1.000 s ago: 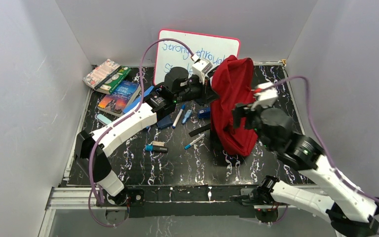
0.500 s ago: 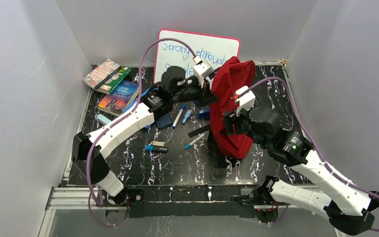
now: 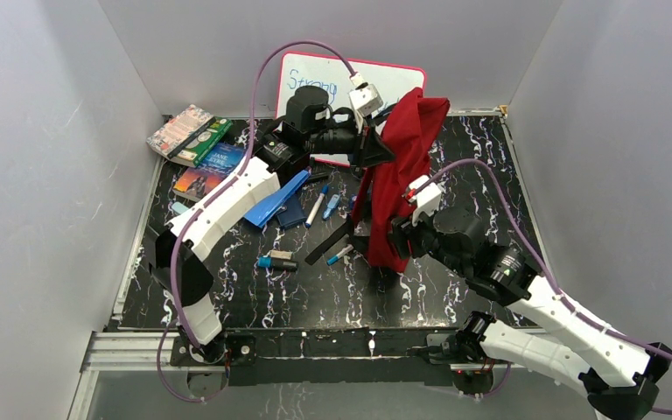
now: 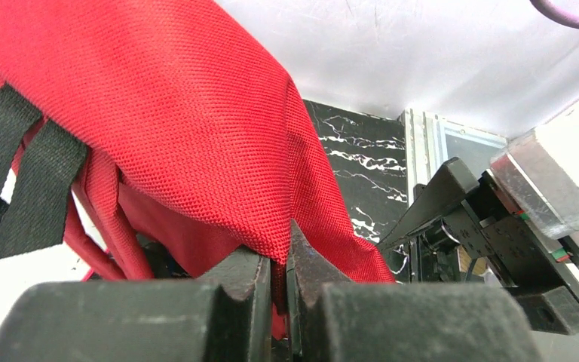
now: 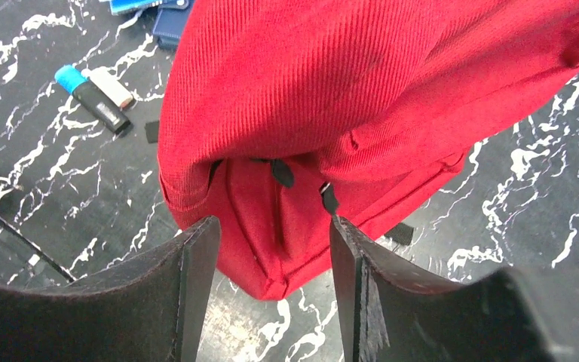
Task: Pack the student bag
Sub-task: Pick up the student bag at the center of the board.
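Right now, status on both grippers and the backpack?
Left gripper shut on red backpack fabric, holding its top up. Right gripper open, jaws straddling its lower corner, no grip. Markers loose on the table beside it.

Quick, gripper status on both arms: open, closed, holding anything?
Left gripper: closed on a fold of the student bag.
Right gripper: open at the bag's lower end, holding nothing.

The left gripper (image 4: 280,265) pinched a fold of the student bag (image 4: 166,113), whose red fabric rose leftward above the jaws, with two black straps (image 4: 22,173) at left and marbled table (image 4: 362,173) and robot hardware (image 4: 497,226) at right.
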You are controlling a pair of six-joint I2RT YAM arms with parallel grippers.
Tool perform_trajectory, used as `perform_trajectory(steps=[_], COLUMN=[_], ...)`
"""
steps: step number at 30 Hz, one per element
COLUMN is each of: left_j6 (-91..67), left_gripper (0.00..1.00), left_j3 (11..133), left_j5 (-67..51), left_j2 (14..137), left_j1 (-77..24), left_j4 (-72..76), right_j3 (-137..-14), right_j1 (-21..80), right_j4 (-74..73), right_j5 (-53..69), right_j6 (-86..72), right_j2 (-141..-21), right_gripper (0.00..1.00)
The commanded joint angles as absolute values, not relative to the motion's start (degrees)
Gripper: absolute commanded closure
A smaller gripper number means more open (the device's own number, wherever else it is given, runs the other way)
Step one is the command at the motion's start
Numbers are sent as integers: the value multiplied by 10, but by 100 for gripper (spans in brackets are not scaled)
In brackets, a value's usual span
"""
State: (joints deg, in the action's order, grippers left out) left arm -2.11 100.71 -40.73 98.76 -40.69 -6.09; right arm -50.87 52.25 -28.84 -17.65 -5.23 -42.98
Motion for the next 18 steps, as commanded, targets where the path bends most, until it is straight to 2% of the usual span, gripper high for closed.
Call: perform_trajectory(steps=[1, 6, 13, 18], left_j6=[-2, 23, 20, 45], left_gripper=[100, 100, 100, 100], left_j3=[1033, 1031, 1081, 1088], left_j5=[-454, -474, -601, -632], left_j2=[976, 977, 996, 1001], left_j1=[-401, -398, -351, -338], left_j4=[-48, -72, -104, -104], right_j3=[-485, -451, -419, -376], right_j1=[524, 523, 523, 524], right_j4=[-220, -182, -176, -118], right_j5=[-162, -177, -129, -52], right_j6=[-66, -71, -35, -3], right_j2=[-405, -372, -345, -303], right_gripper=[37, 45, 43, 40])
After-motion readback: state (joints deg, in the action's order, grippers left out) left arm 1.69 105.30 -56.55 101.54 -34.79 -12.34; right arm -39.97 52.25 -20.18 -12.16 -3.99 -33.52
